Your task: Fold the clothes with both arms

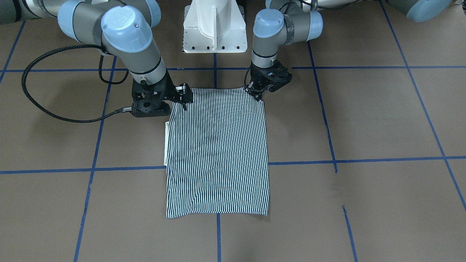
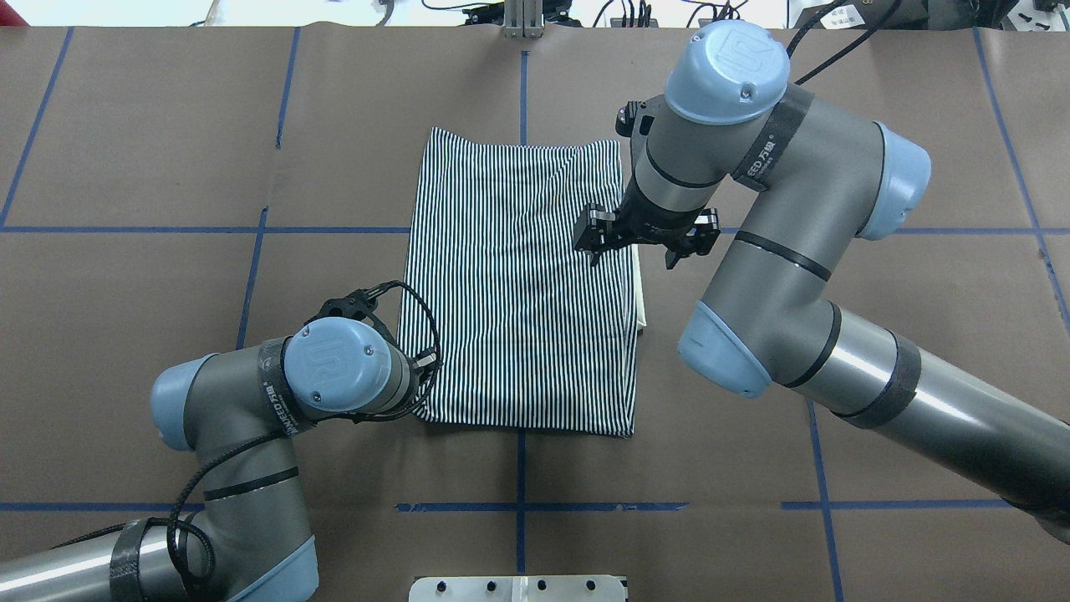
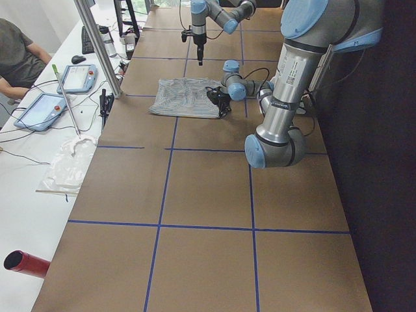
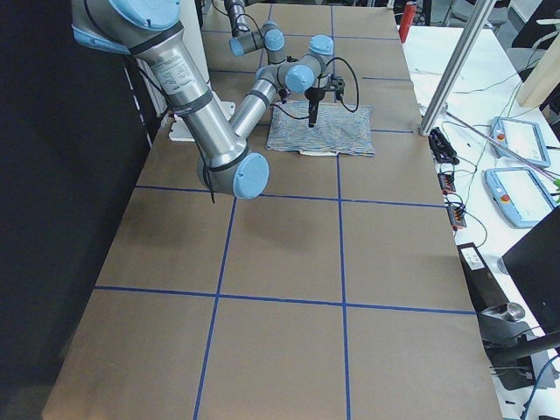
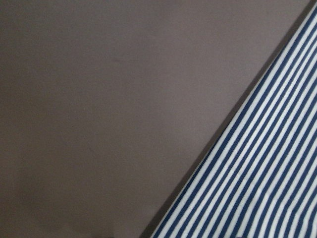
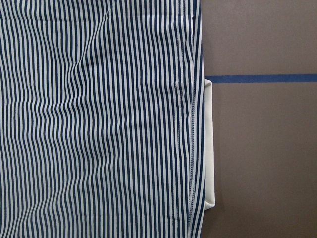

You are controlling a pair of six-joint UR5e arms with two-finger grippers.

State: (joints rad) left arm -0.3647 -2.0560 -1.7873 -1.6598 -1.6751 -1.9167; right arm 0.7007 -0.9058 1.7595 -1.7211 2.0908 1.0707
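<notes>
The shirt (image 1: 218,153) lies as a folded rectangle on the counter (image 1: 364,127), with the left tool (image 1: 256,92) at one robot-side corner, its grip impossible to tell, and the right tool (image 2: 631,255) hovering wide and empty over the opposite side, probably needing to drop and pinch its corner before the next fold.

Open room on worktop (image 2: 125,334) both sides of shirt (image 2: 518,276) & past its far hem. Near-L corner blocked: left pincer (image 1: 257,92) sits low at cloth edge, its elbow on the approach side. Right pincer (image 2: 644,242) hangs above shirt's R edge; right forearm (image 2: 878,376) spans the R-side lane. Pedestal base (image 1: 214,32) stands behind near edge, w/ a gap.
</notes>
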